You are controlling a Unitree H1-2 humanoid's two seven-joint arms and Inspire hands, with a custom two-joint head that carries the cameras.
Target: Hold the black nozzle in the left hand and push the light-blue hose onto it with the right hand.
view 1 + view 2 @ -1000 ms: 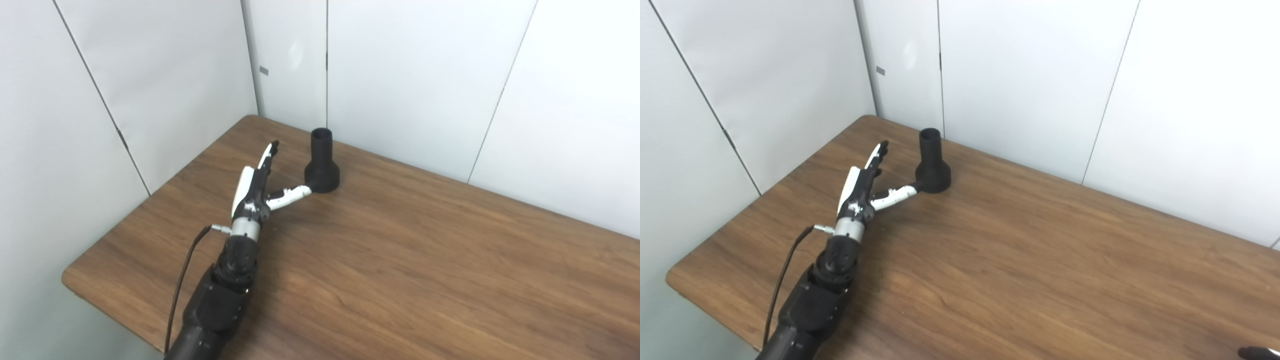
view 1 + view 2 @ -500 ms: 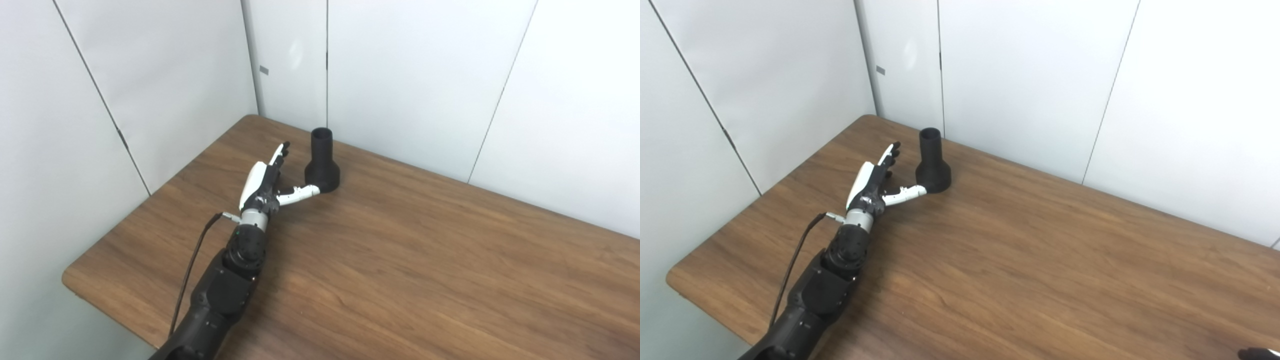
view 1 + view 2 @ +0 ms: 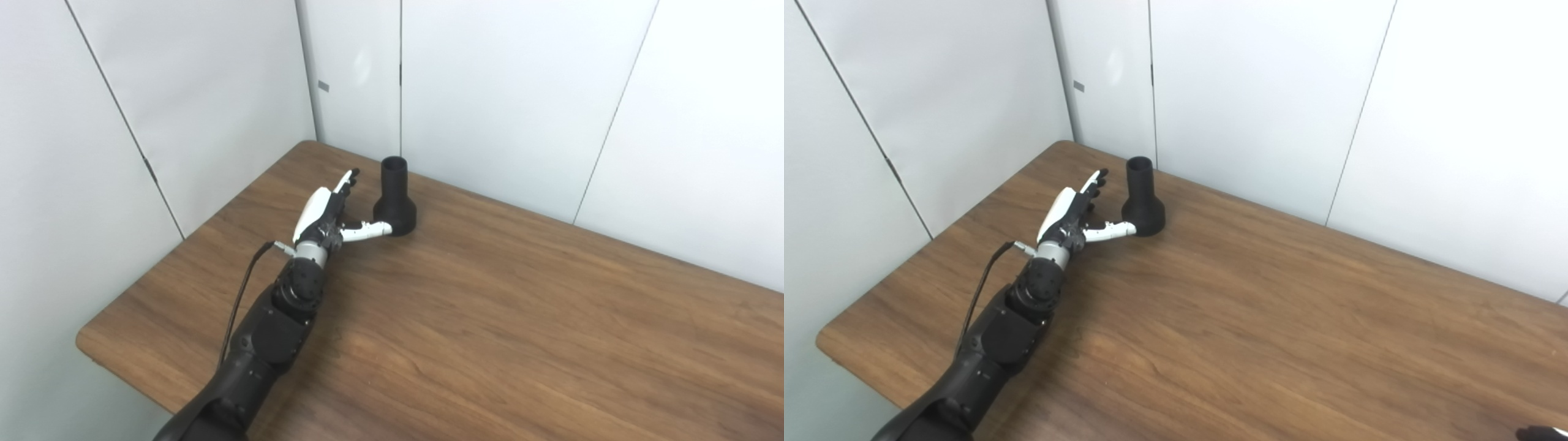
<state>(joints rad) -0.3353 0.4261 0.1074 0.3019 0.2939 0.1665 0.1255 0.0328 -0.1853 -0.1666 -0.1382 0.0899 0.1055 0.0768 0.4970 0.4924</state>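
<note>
The black nozzle (image 3: 394, 199) stands upright near the far corner of the table (image 3: 490, 318), and the white wall panels (image 3: 490, 98) just behind it leave only a narrow gap there. On its left side the left hand (image 3: 327, 214) with spread fingers blocks the way, its thumb reaching the nozzle's base. To the right of the nozzle and in front of it the wooden top is bare and wide, and above its open mouth nothing stands.

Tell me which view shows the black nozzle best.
Little between them. The left eye view has the black nozzle nearer the frame's centre, upright, its wide base at the left hand's thumb. The right eye view shows the same.
</note>
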